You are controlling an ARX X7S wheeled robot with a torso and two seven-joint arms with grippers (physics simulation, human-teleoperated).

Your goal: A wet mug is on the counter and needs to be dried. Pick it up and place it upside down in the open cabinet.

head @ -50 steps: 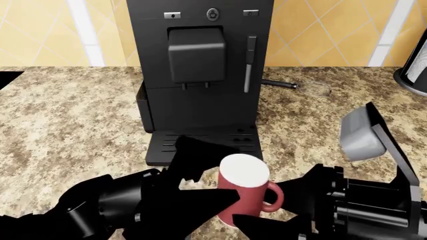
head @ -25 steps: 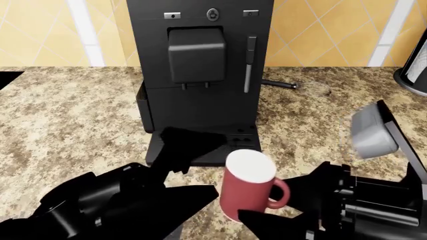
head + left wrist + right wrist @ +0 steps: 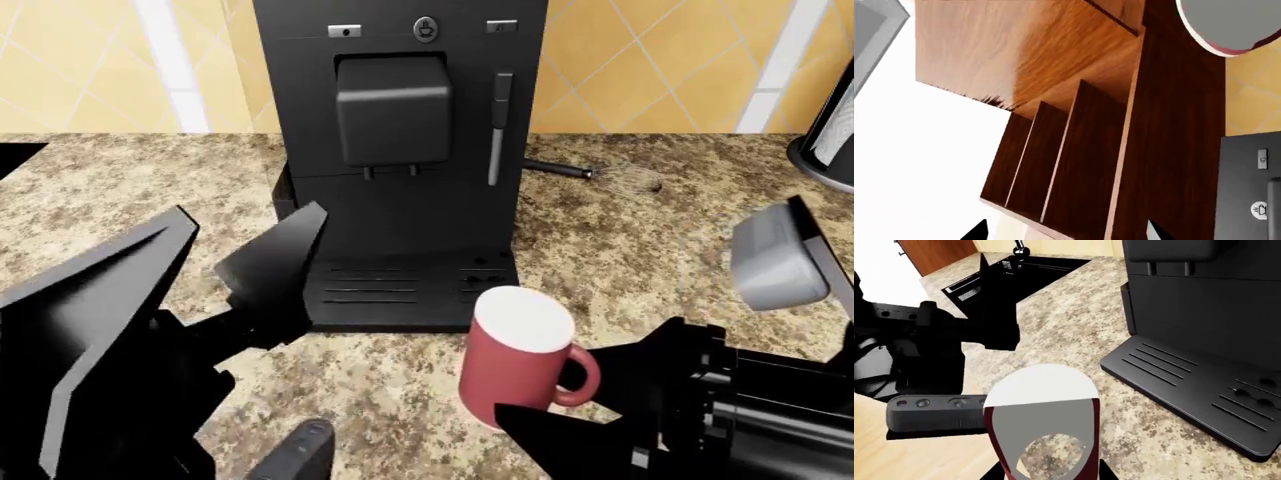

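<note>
One pincer, left [image 3: 274, 330], withdrew from mug [image 3: 513, 355]; right holds.

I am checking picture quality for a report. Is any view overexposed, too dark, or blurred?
Left wrist view: a large area beside the wooden cabinet is pure white, without detail. Head view: sharp, but both arms are nearly flat black; the mug and counter are evenly lit. Right wrist view: sharp, with a white corner.

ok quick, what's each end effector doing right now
Left end effector: open, holding nothing, raised beside the coffee machine.
Right end effector: closed on the mug.
</note>
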